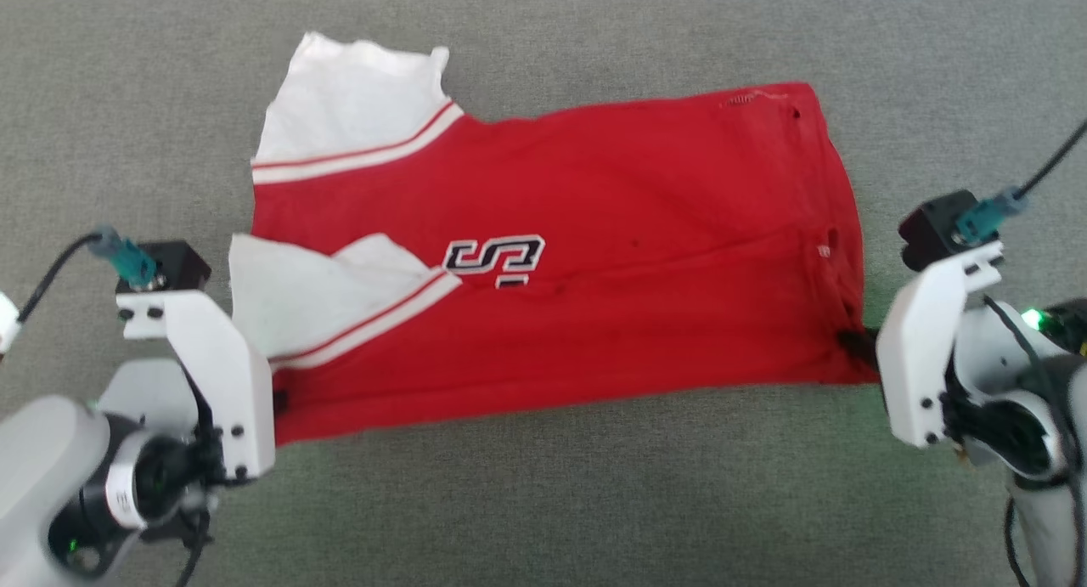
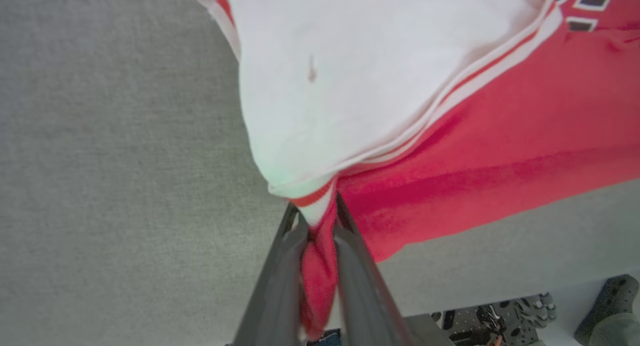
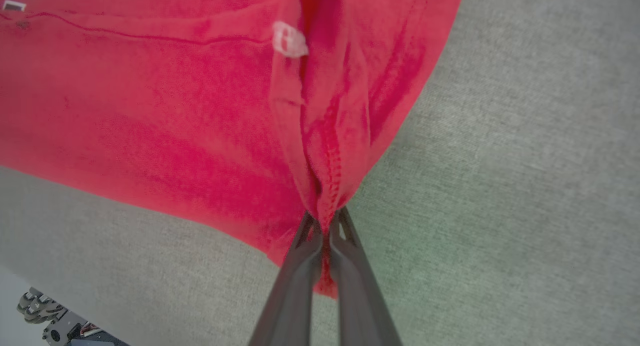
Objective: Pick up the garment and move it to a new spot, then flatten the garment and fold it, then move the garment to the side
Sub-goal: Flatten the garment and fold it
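Note:
The garment, a red T-shirt with white sleeves and striped trim, lies spread sideways on the grey cloth surface, sleeves at the left, hem at the right. My left gripper is shut on a bunch of red and striped fabric at the near sleeve corner. My right gripper is shut on the near hem corner, its seam pinched between the fingers. In both wrist views the gripped cloth rises in a tented fold from the fingertips.
Grey fabric surface stretches all around the shirt. Its near edge shows in the wrist views, with dark machine parts and a dark shoe-like shape on the floor beyond it.

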Motion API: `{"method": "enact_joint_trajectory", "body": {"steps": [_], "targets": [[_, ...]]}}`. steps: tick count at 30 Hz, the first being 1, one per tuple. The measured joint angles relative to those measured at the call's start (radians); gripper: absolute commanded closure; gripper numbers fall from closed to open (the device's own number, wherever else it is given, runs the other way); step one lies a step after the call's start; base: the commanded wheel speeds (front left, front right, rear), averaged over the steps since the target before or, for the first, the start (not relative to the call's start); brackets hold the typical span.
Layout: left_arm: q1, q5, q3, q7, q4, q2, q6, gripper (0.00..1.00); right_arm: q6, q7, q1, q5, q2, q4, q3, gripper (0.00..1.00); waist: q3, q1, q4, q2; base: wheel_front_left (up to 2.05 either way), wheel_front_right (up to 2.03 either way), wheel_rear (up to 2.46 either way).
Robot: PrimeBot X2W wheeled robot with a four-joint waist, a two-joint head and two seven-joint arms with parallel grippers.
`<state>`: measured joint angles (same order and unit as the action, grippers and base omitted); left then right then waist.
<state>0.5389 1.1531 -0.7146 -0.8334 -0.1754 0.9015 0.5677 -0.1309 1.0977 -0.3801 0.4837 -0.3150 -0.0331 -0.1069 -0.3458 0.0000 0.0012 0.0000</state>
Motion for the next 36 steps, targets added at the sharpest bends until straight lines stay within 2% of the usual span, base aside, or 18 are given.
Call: {"method": "enact_joint_trajectory", "body": {"steps": [3,6,9,12,15,16,17,18,22,29,31,36], "targets": [[-0.040,0.006,-0.004,-0.012,-0.084,0.034,0.050,1.00,0.000,0.040,0.051,0.027,-0.018,-0.070,0.019,1.00,0.000,0.0000,0.006,0.0000,0.00,0.00,0.00],[-0.077,0.001,-0.013,-0.007,-0.142,0.046,0.077,1.00,0.000,0.071,0.114,0.034,-0.033,-0.134,0.048,1.00,-0.006,0.0001,0.013,0.0000,0.00,0.00,0.00],[-0.107,-0.001,-0.028,0.009,-0.137,0.039,0.079,1.00,0.000,0.080,0.175,0.030,-0.024,-0.170,0.073,1.00,-0.013,0.0000,0.016,0.0000,0.00,0.00,0.00],[-0.126,0.017,-0.030,0.025,-0.080,0.000,0.053,1.00,0.000,0.059,0.215,0.006,-0.003,-0.170,0.072,1.00,-0.018,0.0000,0.014,0.0000,0.00,0.00,0.00],[-0.131,0.017,-0.036,0.037,-0.013,-0.017,0.022,0.58,0.000,0.004,0.226,-0.032,0.018,-0.129,0.062,0.98,-0.015,0.0000,0.006,0.0000,0.00,0.00,0.00],[-0.130,0.018,-0.035,0.043,0.005,-0.023,0.010,0.00,0.000,-0.016,0.226,-0.039,0.028,-0.116,0.054,0.75,-0.013,0.0000,0.003,0.0000,0.00,0.00,0.00],[-0.128,0.018,-0.032,0.048,0.023,-0.025,0.000,0.00,0.000,-0.038,0.225,-0.035,0.041,-0.100,0.053,0.40,-0.011,0.0000,0.001,0.0000,0.00,0.00,0.00],[-0.124,0.021,-0.027,0.051,0.036,-0.027,-0.009,0.00,0.000,-0.065,0.224,-0.038,0.050,-0.089,0.048,0.00,-0.009,0.0000,-0.002,0.0000,0.00,0.00,0.00],[-0.094,0.024,-0.006,0.050,0.061,-0.005,-0.027,0.00,0.000,-0.147,0.219,-0.027,0.072,-0.057,0.026,0.00,0.004,0.0000,-0.014,0.0000,0.00,0.00,0.00],[0.003,0.002,0.041,0.002,0.024,0.105,-0.040,0.00,0.000,-0.330,0.215,-0.013,0.086,-0.098,0.048,0.00,0.028,0.0000,-0.051,0.0000,0.00,0.00,0.00],[0.044,-0.025,0.050,-0.002,0.029,0.127,-0.063,0.00,0.000,-0.400,0.210,-0.017,0.091,-0.120,0.051,0.00,0.029,0.0000,-0.067,0.0000,0.00,0.00,0.00],[0.155,-0.091,0.061,0.020,0.120,0.140,-0.151,0.00,0.000,-0.573,0.203,-0.030,0.107,-0.154,0.040,0.00,0.021,0.0000,-0.122,0.0000,0.00,0.00,0.00]]}}
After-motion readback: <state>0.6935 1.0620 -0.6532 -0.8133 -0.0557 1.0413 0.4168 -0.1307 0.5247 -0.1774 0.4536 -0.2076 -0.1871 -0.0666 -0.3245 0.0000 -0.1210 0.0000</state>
